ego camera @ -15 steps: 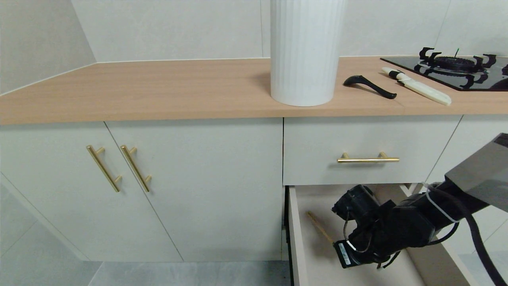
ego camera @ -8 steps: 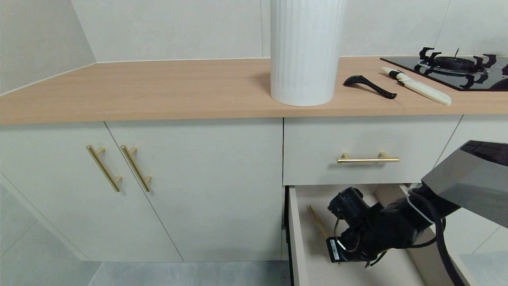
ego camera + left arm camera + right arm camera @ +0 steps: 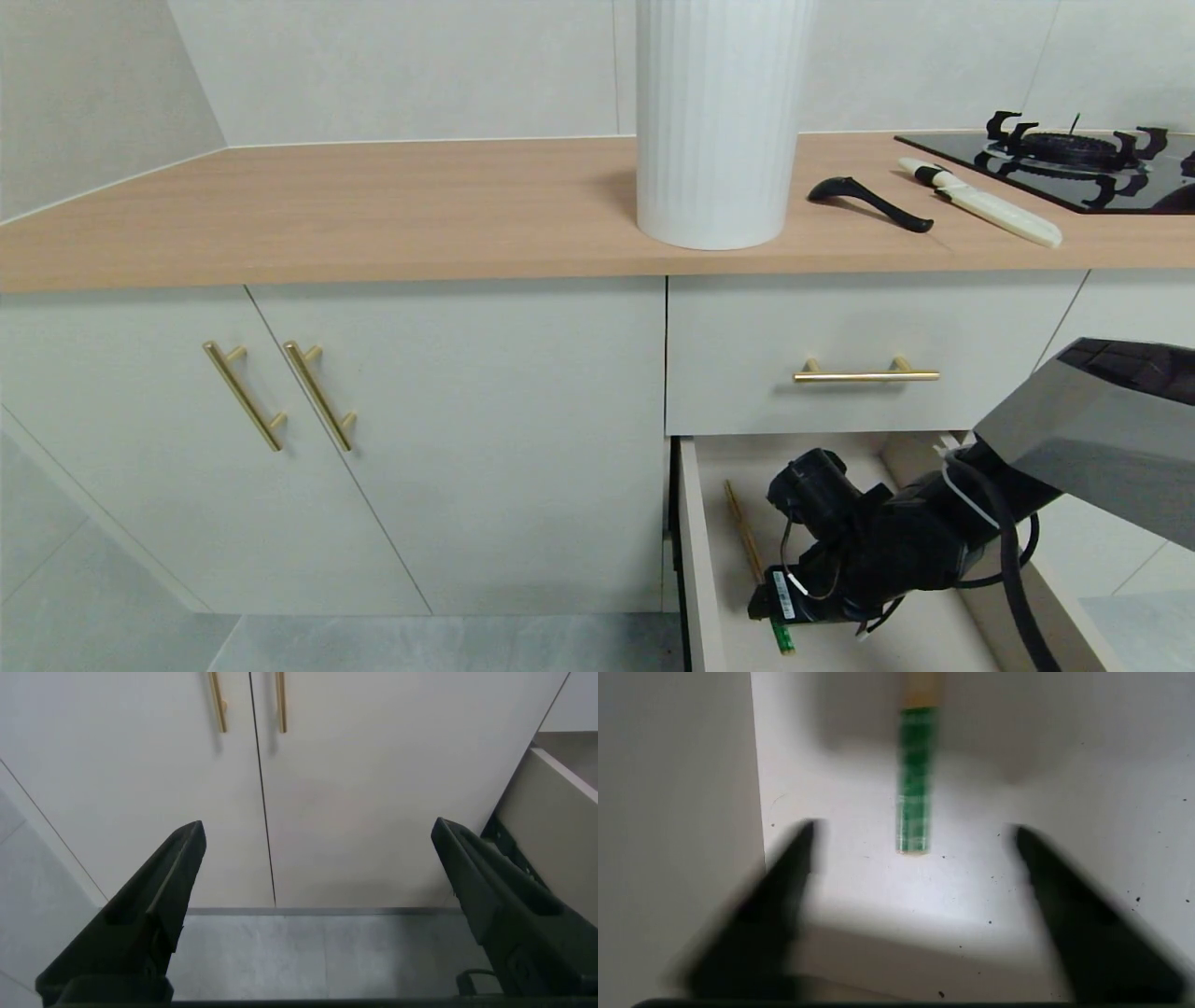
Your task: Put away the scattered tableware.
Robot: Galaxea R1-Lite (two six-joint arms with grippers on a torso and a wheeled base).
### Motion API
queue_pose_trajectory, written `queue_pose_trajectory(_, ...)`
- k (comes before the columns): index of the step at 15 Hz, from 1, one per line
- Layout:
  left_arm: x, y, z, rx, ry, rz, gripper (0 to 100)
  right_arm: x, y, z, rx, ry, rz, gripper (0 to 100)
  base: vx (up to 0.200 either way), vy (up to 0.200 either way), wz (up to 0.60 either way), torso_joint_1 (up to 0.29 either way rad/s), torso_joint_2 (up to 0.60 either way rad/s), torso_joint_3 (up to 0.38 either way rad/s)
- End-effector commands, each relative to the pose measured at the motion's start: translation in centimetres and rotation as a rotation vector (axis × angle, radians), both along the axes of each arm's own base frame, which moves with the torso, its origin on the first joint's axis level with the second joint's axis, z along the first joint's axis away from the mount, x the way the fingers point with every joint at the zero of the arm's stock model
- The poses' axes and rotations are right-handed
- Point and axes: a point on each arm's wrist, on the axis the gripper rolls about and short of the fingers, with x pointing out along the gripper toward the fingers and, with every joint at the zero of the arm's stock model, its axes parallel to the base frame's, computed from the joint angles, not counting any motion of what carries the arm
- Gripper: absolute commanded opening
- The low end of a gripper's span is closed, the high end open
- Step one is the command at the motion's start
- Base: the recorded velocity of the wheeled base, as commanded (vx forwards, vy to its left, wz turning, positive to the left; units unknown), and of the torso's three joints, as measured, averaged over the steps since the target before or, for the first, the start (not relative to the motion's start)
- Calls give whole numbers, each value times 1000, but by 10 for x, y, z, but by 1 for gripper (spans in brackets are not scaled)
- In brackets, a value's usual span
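Observation:
A pair of wooden chopsticks point(image 3: 744, 539) with a green end point(image 3: 780, 638) lies on the floor of the open drawer point(image 3: 698, 560), near its left wall. My right wrist point(image 3: 859, 555) is down inside the drawer over them. In the right wrist view my right gripper point(image 3: 910, 838) is open, its fingers wide apart on either side of the green chopstick end point(image 3: 913, 775), which rests on the drawer floor. A black spoon point(image 3: 868, 201) and a white knife point(image 3: 980, 203) lie on the countertop. My left gripper point(image 3: 318, 847) is open and holds nothing, low in front of the cabinet doors.
A tall white ribbed cylinder point(image 3: 714, 121) stands on the wooden countertop point(image 3: 373, 205) above the drawers. A black gas hob point(image 3: 1074, 154) is at the far right. A shut drawer with a gold handle point(image 3: 866, 375) sits above the open one. Double doors with gold handles point(image 3: 250, 700) are to the left.
My right arm has moved left and a little deeper in the drawer. The chopsticks' green end now shows below the wrist.

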Motion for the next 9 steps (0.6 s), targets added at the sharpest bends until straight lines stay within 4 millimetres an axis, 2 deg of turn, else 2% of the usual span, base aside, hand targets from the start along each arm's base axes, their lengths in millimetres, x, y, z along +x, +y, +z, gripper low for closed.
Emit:
queue_pose_trajectory(1, 0, 0, 0, -1, 1, 1, 100, -1, 0, 2, 0, -2, 2, 100, 0, 0, 0, 0, 0, 0)
queue_pose_trajectory(3, 0, 0, 0, -1, 1, 1, 100, -2, -1, 7, 4, -12, 2, 100, 0, 0, 0, 0, 0, 0)
queue_pose_trajectory(5, 0, 0, 0, -1, 1, 1, 100, -4, -5, 31, 26, -78, -10, 100, 0, 0, 0, 0, 0, 0)
queue_pose_trajectory(9, 0, 0, 0, -1, 0, 1, 100, -19, -27, 104, 59, -305, -63, 100, 0, 0, 0, 0, 0, 0)
